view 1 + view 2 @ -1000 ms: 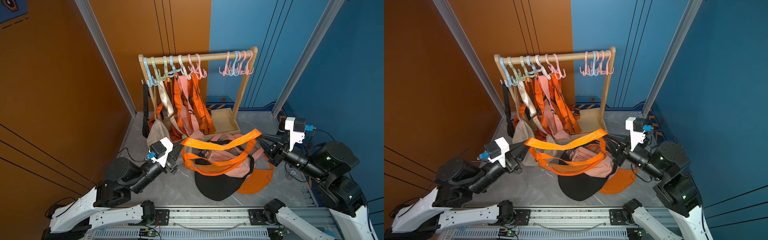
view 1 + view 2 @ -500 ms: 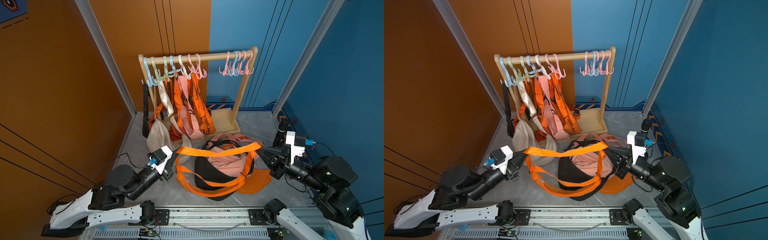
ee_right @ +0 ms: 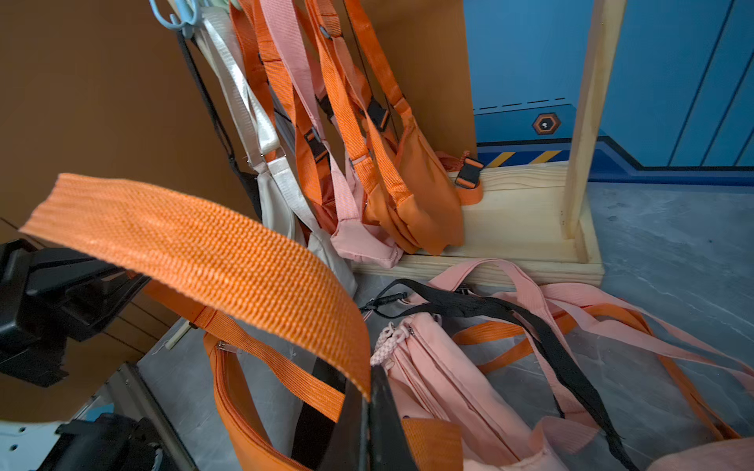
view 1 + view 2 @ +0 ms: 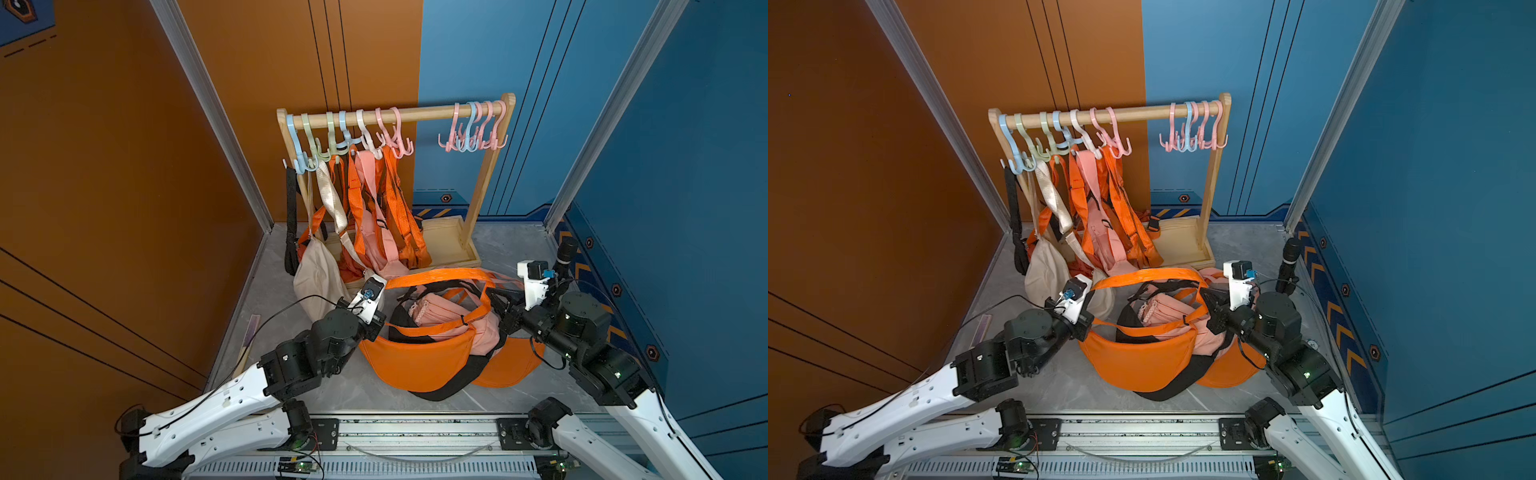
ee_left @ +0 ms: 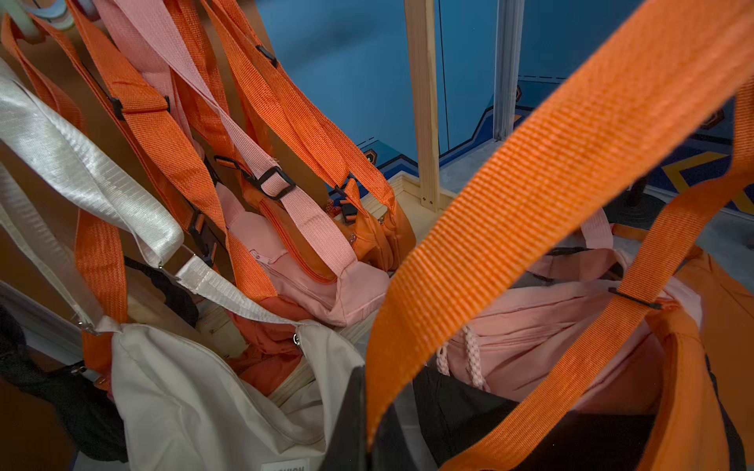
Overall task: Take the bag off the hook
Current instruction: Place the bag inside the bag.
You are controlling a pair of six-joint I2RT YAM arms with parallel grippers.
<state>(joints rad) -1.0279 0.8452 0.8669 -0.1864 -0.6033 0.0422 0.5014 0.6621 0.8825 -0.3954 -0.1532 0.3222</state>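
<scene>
Down off the hook with the orange bag (image 4: 415,361), now onto the heap.

Pinching the orange strap (image 4: 436,275) at either end, left gripper (image 4: 374,330) and right gripper (image 4: 498,309) both pressed tight on the webbing. Stretched higher and flatter a second ago; now sunk, arched slack between the claws, with the bag's body settled just below them on the black bag. Well beyond both claws, the rack (image 4: 415,114). Probably only letting go left.

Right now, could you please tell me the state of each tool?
Left tool: closed, gripping the orange strap.
Right tool: closed, gripping the same orange strap.
</scene>
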